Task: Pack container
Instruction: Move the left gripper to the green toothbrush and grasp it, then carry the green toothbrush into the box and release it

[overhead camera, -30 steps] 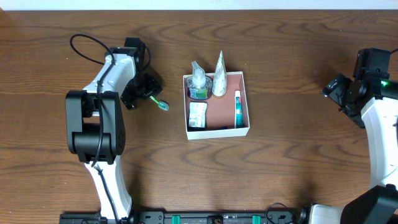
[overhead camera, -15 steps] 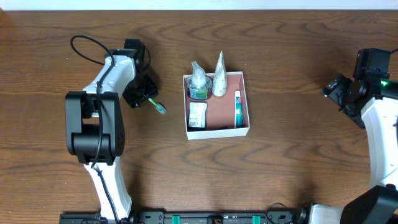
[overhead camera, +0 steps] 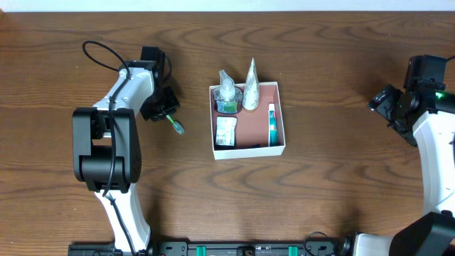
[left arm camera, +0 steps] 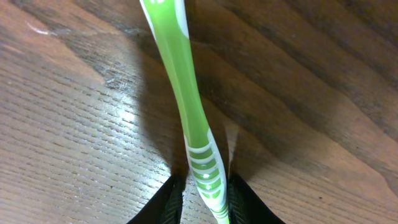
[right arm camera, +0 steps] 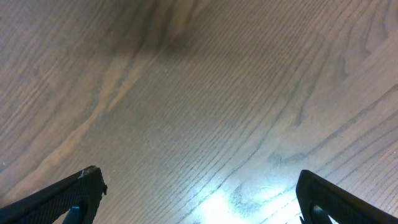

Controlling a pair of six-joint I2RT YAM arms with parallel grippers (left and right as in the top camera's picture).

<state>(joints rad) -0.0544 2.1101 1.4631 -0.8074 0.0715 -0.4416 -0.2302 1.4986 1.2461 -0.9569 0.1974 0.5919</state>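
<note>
The container (overhead camera: 248, 151), a white-walled square box with a reddish-brown floor, sits mid-table. A green and white toothbrush (overhead camera: 175, 125) lies on the wood to its left. My left gripper (overhead camera: 163, 113) is at the handle end of it. In the left wrist view the toothbrush (left arm camera: 184, 87) runs up from between the two black fingertips, and the left gripper (left arm camera: 203, 190) is still closing around the striped handle. Far to the right my right gripper (overhead camera: 384, 104) hovers wide open over bare wood, and the right wrist view shows the right gripper (right arm camera: 199, 190) with nothing between its fingers.
Inside the container are a clear bottle (overhead camera: 226, 93), a silver cone-shaped pouch (overhead camera: 251, 90), a small pale packet (overhead camera: 225, 131) and a teal and white tube (overhead camera: 271, 124). A black cable (overhead camera: 99, 57) loops off the left arm.
The left jaws have narrowed onto the toothbrush handle. The brush head has swung from pointing right to pointing down-right, nearer the left arm. The right arm has not moved.
</note>
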